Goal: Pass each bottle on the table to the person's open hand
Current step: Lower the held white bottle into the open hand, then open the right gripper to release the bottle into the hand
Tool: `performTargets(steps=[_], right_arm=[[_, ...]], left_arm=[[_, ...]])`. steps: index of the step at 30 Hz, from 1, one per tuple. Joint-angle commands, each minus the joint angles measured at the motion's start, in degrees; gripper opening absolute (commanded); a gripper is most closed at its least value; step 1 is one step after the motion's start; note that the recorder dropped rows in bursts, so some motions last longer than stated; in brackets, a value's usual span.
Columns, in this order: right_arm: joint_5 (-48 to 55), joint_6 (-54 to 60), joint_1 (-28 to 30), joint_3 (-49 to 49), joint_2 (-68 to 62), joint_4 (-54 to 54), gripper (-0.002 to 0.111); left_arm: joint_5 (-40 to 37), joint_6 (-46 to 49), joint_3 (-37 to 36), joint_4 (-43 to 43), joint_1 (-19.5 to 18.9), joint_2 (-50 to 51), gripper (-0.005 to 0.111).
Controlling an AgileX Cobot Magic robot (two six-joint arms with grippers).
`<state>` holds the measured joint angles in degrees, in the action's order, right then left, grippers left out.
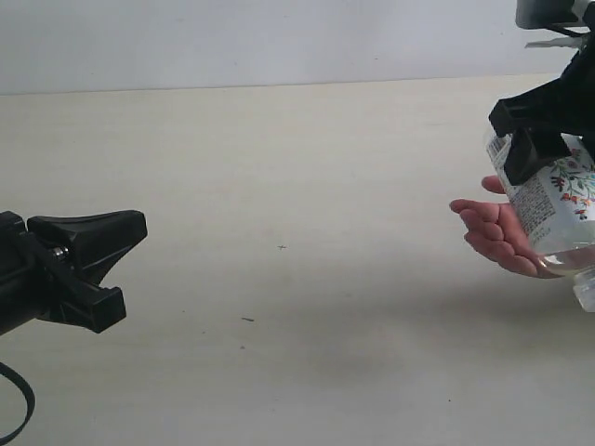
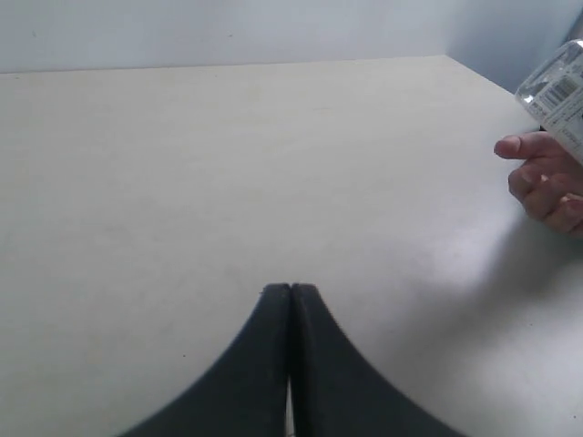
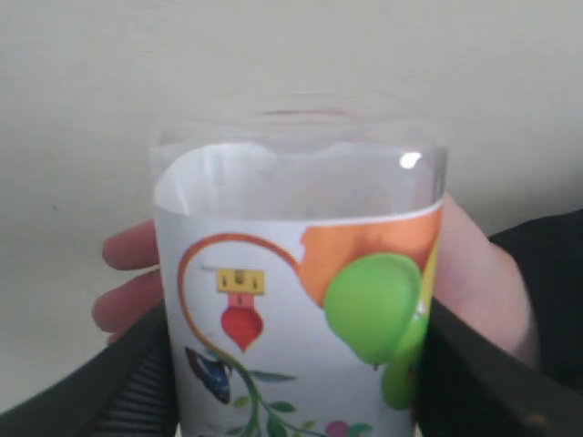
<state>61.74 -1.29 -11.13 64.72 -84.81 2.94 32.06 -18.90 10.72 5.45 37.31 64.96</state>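
Observation:
A clear bottle (image 1: 558, 209) with a white, flower-printed label hangs at the far right, tilted with its neck pointing down. My right gripper (image 1: 532, 132) is shut on it. In the right wrist view the bottle (image 3: 301, 300) fills the frame between the two black fingers (image 3: 127, 382). The person's open hand (image 1: 497, 234) lies palm up under and against the bottle; the hand (image 3: 474, 273) shows behind it, and again as the hand (image 2: 545, 180) in the left wrist view beside the bottle (image 2: 557, 96). My left gripper (image 1: 125, 265) is shut and empty at the left, well above the table (image 1: 297, 186). No other bottle is visible.
A pale wall runs behind the table's far edge. A black cable loop (image 1: 19, 404) hangs at the lower left. The person's dark sleeve (image 3: 547, 291) is at the right.

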Motion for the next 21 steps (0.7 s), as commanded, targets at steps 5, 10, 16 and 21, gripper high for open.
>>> performTargets(steps=[5,10,16,21], right_arm=[[-4.0,-0.4,-0.2,-0.3,-2.7,0.1,0.0],[-4.7,-0.4,-0.2,-0.3,-4.0,0.1,0.0],[-6.5,-0.4,-0.2,-0.3,-5.2,0.1,0.0],[-7.6,-0.4,-0.2,-0.3,-5.2,0.1,0.0]], left_arm=[[0.2,0.0,-0.1,0.0,-0.1,-0.5,0.0],[0.2,0.0,-0.1,0.0,-0.1,-0.5,0.0],[0.2,0.0,-0.1,0.0,-0.1,-0.5,0.0],[0.2,0.0,-0.1,0.0,-0.1,-0.5,0.0]])
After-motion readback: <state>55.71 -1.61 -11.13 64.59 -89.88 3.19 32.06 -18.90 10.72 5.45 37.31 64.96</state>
